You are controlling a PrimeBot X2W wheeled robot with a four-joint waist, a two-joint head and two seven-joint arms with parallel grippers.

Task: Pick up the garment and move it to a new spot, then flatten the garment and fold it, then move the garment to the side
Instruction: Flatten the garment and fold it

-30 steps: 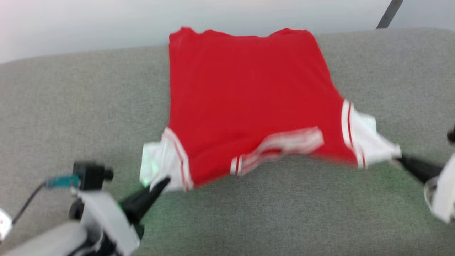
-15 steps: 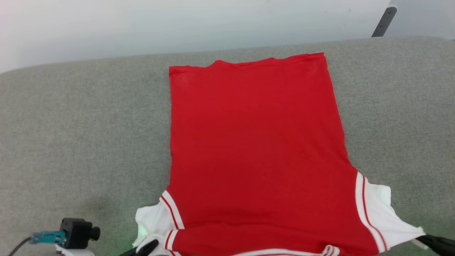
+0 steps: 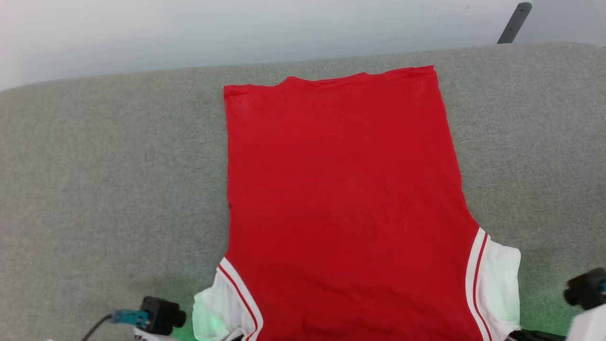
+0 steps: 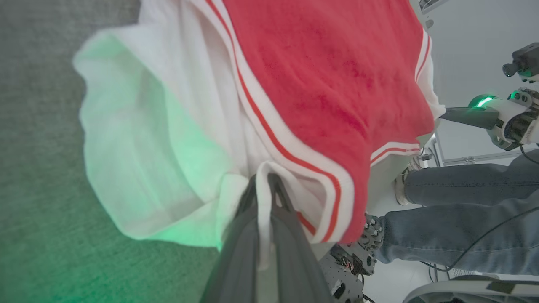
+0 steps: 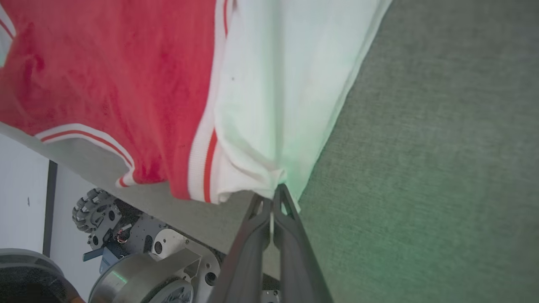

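While clamping left gripper [image 4: 265,187] and right gripper [image 5: 273,200] on its sleeves, stretching the garment [image 3: 341,189] flat across the middle of the grey table [image 3: 94,166], with folding and sliding aside to go.

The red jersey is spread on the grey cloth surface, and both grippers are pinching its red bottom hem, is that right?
Not the hem. The left gripper and right gripper each pinch a white sleeve of the red jersey, as both wrist views show. The rest holds.

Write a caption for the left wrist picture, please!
The left gripper pinches the white sleeve of the red shirt.
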